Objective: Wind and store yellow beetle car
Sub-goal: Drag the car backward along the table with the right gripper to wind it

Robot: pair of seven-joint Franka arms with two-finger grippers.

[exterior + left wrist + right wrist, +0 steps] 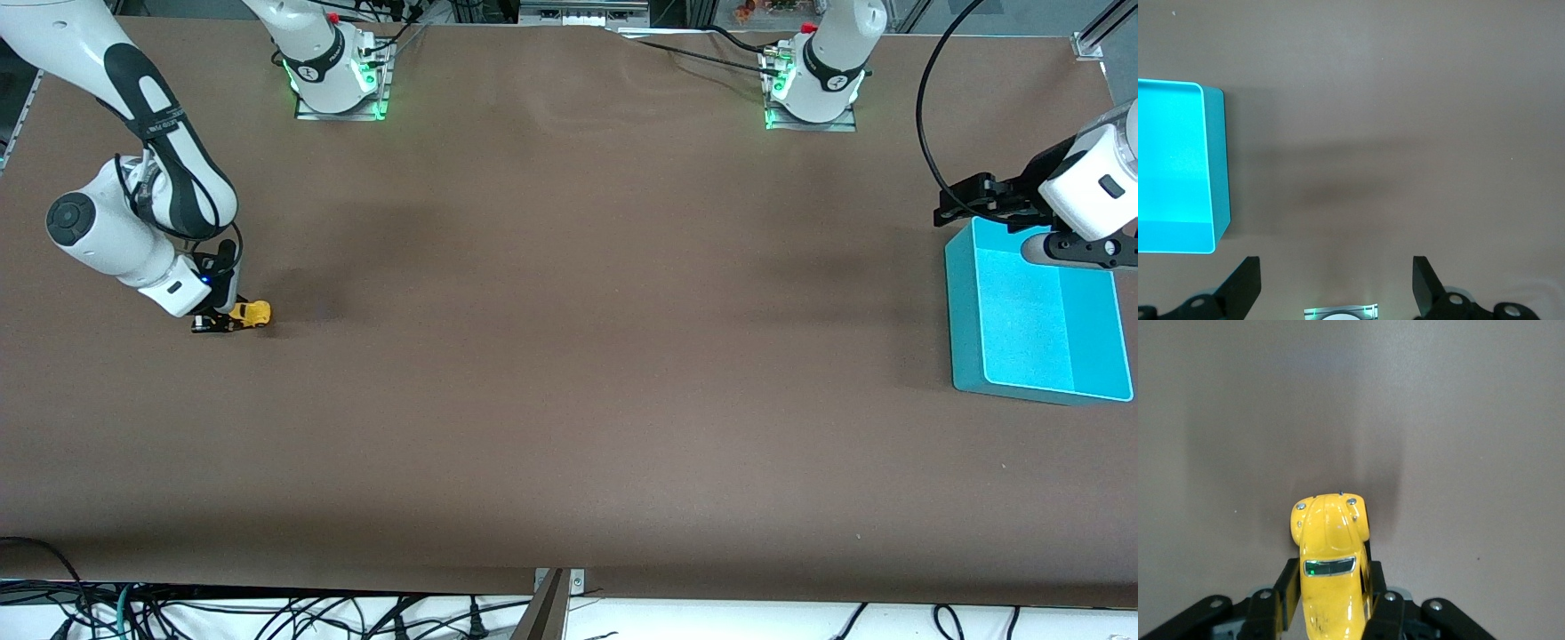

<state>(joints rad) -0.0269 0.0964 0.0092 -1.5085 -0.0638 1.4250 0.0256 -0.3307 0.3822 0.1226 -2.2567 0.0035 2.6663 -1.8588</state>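
At the right arm's end of the table, the right gripper [222,320] is down at the brown table [569,373] surface, its two black fingers [1386,613] clamped on the yellow beetle car [252,313]. In the front view the car's rounded yellow body sticks out from the fingers toward the middle of the table, low against the tabletop; whether its wheels touch the surface cannot be told. The right wrist view shows the car [1330,567] from above: a finger presses each flank around the rear half of the body, while the hood with its two small round headlights points away from the wrist. A dark windscreen with a green glint lies across the roofline, and a soft shadow lies on the table ahead of the nose.

The middle stretch of the table carries only faint shadows.

At the left arm's end of the table stands a turquoise bin [965,320], an open rectangular tray with upright walls. The left gripper [969,200] hangs in the air over the bin's edge farthest from the front camera, the arm waiting there. In the left wrist view its fingers [1245,287] stand wide apart with nothing between them, bare table beneath, and the bin [1217,167] is off to one side.
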